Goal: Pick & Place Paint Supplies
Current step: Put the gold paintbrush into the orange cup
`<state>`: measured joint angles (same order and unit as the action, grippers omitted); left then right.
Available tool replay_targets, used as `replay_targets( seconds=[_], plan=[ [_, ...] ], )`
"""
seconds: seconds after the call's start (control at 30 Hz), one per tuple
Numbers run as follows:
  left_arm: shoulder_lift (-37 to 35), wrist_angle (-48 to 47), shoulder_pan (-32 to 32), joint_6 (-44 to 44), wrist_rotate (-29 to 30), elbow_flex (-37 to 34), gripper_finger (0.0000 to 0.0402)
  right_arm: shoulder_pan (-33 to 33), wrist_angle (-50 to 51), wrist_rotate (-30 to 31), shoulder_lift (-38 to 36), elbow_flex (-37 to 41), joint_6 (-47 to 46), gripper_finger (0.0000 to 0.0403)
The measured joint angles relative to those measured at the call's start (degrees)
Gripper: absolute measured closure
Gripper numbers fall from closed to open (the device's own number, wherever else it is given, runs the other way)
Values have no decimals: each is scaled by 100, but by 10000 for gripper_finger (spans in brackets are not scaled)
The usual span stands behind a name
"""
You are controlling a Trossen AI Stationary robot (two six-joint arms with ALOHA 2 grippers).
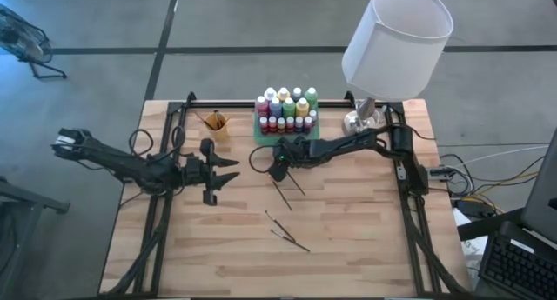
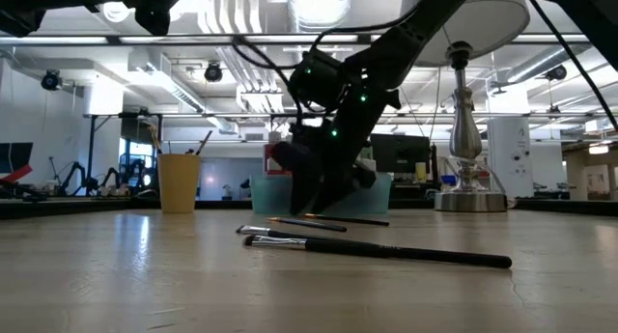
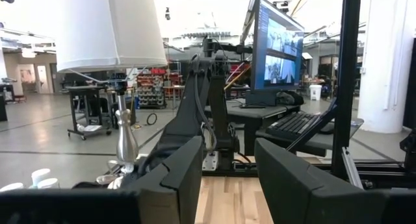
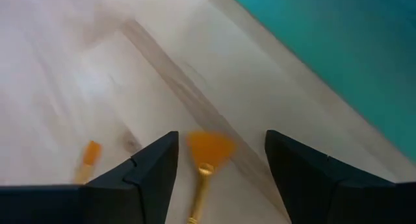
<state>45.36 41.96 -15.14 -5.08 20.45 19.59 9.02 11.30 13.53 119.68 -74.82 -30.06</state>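
The right gripper (image 1: 280, 168) is positioned near the table centre, just in front of the green tray (image 1: 261, 131) that carries the paint bottles (image 1: 285, 109); its fingers are spread, with nothing between them.

In the right wrist view a fan brush (image 4: 207, 160) lies on the wood directly under the gap between the spread fingers (image 4: 140, 175); its orange bristles lead and its gold ferrule trails back toward the wrist. A second brush tip (image 4: 88, 158) lies just outside one finger.

In the high view, the nearest paintbrushes (image 1: 287, 185) start at the right gripper and run toward 5 o'clock; the long axis is diagonal to the table edges. Two further brushes (image 1: 285, 230) lie close together, at 6 o'clock from the gripper.

The left gripper (image 1: 228, 174) waits at 9 o'clock from the right gripper, fingers apart and empty; the right arm is clearly nearer the brush.

The orange cup (image 1: 216, 124), already holding brushes, stands at 10 o'clock from the right gripper; it is the probable destination.
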Motion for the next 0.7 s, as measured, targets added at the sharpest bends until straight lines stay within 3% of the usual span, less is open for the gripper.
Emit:
replay_targets(
  seconds=[0.3,0.7],
  plan=[
    [-4,-1,-1,28,-1,0,254,-5,-122,47,196,-16,-2,179],
    [-4,-1,-2,44,-1,0,254,-15,29,64,168,-7,19,301]
  ],
)
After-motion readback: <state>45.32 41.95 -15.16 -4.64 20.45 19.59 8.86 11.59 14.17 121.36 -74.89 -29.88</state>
